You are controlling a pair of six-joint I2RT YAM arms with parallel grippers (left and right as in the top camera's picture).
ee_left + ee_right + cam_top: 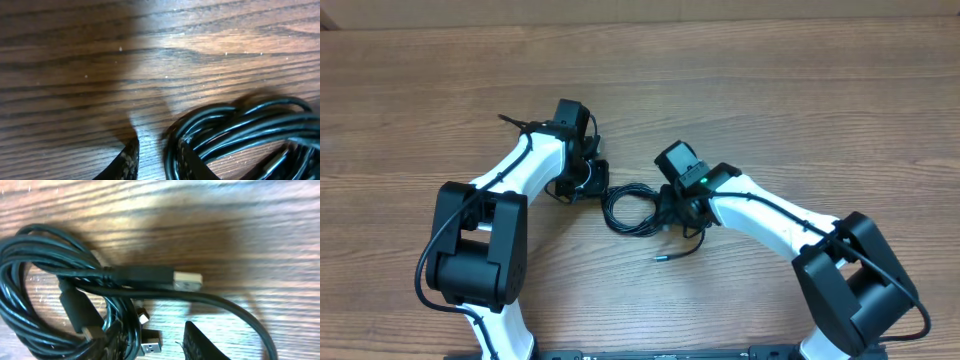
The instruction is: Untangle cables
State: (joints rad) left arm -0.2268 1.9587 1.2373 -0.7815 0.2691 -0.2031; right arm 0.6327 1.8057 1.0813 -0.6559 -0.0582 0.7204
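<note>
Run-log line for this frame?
task: untangle cables | cables: one coil | left gripper: coil's left edge | right gripper: coil's right edge | grips: unclear

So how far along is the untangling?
Barely begun. Done: one silver-tipped end trails free of the cables. In hand: left tool straddles an outer strand, jaws apart; right tool sits at the opposite side, grip unclear. Left: everything else is one bundled coil, none separated.

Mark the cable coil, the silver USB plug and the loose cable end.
cable coil (250, 125), left wrist view, bundled strands
silver USB plug (187, 281), right wrist view, metal shell
loose cable end (662, 258), overhead view, plug tip
</note>
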